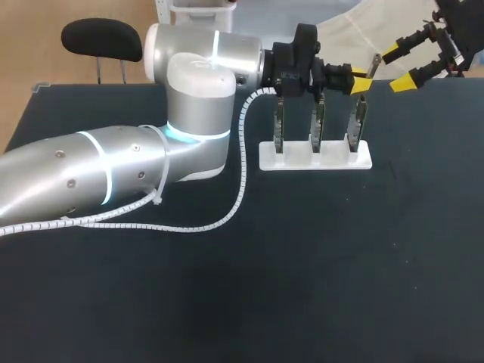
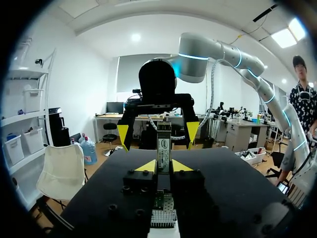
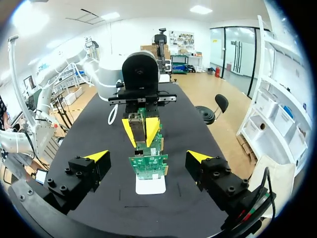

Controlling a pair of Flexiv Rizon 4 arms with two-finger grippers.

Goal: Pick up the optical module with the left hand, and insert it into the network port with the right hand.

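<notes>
My left gripper [image 2: 164, 166] is shut on the optical module [image 2: 163, 147], a slim metal bar held upright between the yellow tips. In the head view this gripper [image 1: 361, 81] hovers just above the rightmost of three green circuit boards [image 1: 357, 125] standing in a white holder [image 1: 315, 159]. My right gripper [image 1: 400, 66] hangs open at the far right, facing the left one with a small gap between them. From the right wrist, its own gripper [image 3: 148, 156] stands wide open with the boards [image 3: 148, 165] and the held module [image 3: 135, 124] ahead of it.
A white spiral cable [image 1: 240, 162] loops from the left arm down onto the dark table [image 1: 318, 272]. The holder sits at the back of the table, near its far edge.
</notes>
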